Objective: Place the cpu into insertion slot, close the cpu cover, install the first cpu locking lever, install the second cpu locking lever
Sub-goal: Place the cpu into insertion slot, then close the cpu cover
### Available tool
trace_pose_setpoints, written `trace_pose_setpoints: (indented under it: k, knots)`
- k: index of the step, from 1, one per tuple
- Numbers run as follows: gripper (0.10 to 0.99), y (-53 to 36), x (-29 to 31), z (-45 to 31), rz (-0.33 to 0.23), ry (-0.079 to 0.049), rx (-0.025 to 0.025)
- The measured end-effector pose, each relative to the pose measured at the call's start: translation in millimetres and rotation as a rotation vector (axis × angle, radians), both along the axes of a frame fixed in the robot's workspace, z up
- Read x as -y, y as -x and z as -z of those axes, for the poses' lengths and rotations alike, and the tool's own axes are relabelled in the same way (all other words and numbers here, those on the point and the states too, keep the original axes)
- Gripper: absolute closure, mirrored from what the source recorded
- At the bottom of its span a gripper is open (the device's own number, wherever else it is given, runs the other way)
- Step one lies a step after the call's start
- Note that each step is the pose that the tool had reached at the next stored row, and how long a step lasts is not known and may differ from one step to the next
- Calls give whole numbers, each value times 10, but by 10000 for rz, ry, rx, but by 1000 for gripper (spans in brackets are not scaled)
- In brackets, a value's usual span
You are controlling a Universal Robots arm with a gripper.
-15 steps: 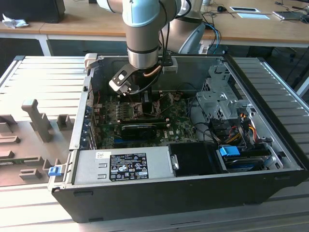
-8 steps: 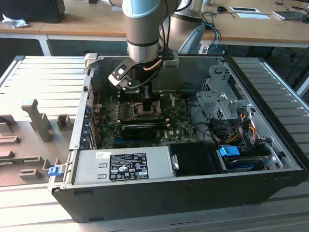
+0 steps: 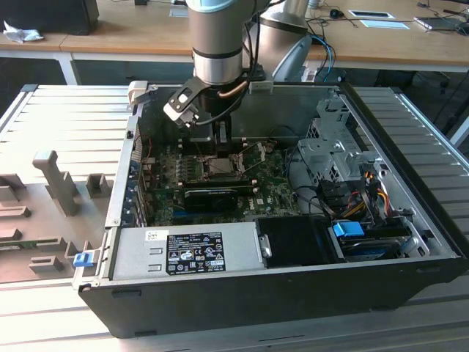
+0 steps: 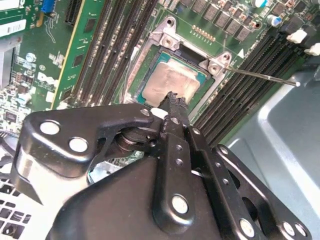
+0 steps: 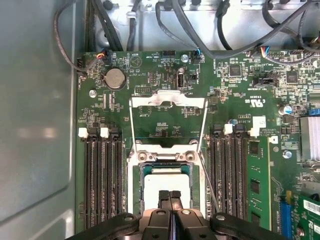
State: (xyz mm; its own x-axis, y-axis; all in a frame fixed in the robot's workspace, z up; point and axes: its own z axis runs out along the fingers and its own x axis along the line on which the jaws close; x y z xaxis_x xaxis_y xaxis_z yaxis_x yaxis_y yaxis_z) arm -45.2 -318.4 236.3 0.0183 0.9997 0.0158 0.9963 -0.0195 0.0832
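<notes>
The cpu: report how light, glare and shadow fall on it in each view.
Exterior view: the cpu lies dim, shaded deep in the case under the arm. Second wrist view: a pale sheen washes out its top, right by the dark claw. First wrist view: it is evenly lit and pale, with no hard shadow; a soft glare patch sits on the case wall.

An open black computer case (image 3: 256,304) is seen lying on a ribbed grey table (image 3: 66,125), with a silver power supply (image 3: 139,253) fitted inside and a long black card (image 3: 216,194) set on the green motherboard (image 5: 170,115). A round coin battery (image 5: 115,78) is mounted near the ends of black memory slots (image 5: 100,175), and dark cables (image 5: 200,25) are looped along the board's edge
</notes>
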Motion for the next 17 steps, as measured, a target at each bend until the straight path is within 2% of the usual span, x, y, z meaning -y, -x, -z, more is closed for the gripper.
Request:
trace_pose_setpoints:
  k: [4, 7, 9, 11, 14, 17]
  knots:
    - [980, -7, 0, -38, -1, -4, -8]
    - [980, -80, 1, -55, 1, -46, -183]
    - [980, -80, 1, -223, 2, -49, -182]
    - [980, -80, 1, -293, 1, -50, -182]
    - [980, -84, 2, -299, 18, -30, -183]
    - [980, -145, 2, -292, 21, -30, -186]
